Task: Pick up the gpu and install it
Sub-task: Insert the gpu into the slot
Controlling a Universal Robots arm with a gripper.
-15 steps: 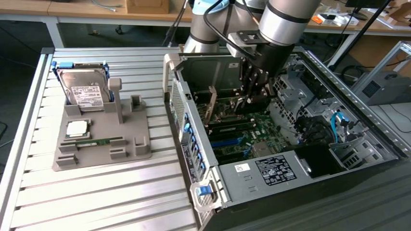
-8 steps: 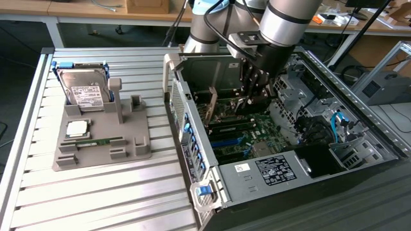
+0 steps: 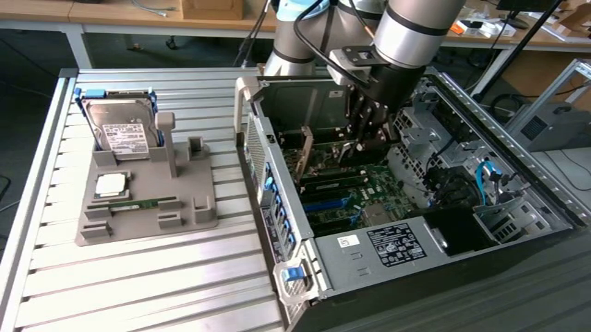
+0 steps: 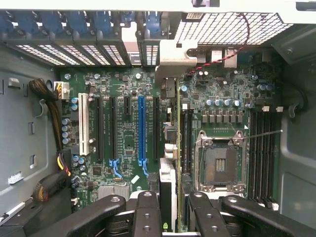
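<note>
The gripper [image 4: 174, 200] is clamped on the gpu [image 4: 177, 148], with a finger on either side of the card's upper edge. The card stands edge-on over the motherboard [image 4: 123, 128] slots, its bracket toward the case's rear wall [image 4: 74, 54]. Pickup looks done. Whether the card is fully seated cannot be told.
</note>
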